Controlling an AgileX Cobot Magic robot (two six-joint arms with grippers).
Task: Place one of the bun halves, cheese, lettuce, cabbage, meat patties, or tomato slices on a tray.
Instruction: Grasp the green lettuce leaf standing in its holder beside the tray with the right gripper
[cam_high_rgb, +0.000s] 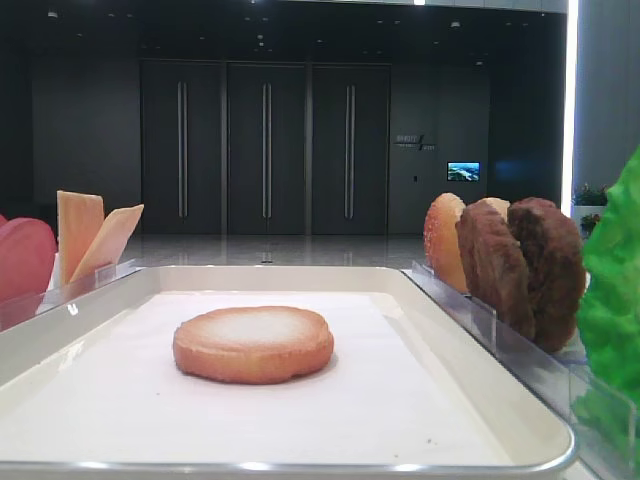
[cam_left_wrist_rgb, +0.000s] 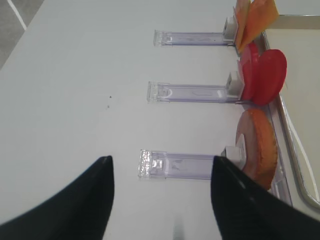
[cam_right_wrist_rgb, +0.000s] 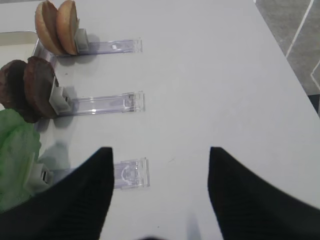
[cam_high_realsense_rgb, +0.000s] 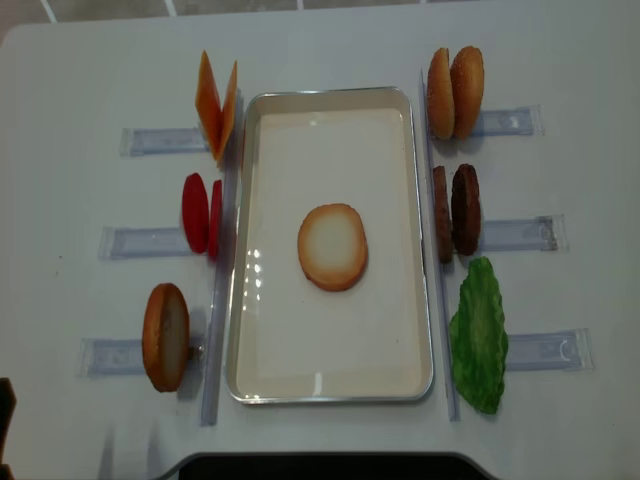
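One bun half (cam_high_realsense_rgb: 332, 246) lies flat in the middle of the tray (cam_high_realsense_rgb: 330, 385), toasted face up. To add a layer I judge I should take an upright piece from its clear holder (cam_right_wrist_rgb: 102, 103) by its edges, lift it straight out, then lower it square onto the bun. My right gripper (cam_right_wrist_rgb: 160, 185) hangs spread wide over the worktop (cam_right_wrist_rgb: 220, 85) near the meat patties (cam_right_wrist_rgb: 30, 87), holding nothing. My left gripper (cam_left_wrist_rgb: 161, 192) is likewise spread and empty, beside another bun half (cam_left_wrist_rgb: 257, 147).

A dark wall with three tall doors (cam_high_rgb: 265, 148) stands at twelve o'clock, a small lit screen (cam_high_rgb: 463, 171) at two.
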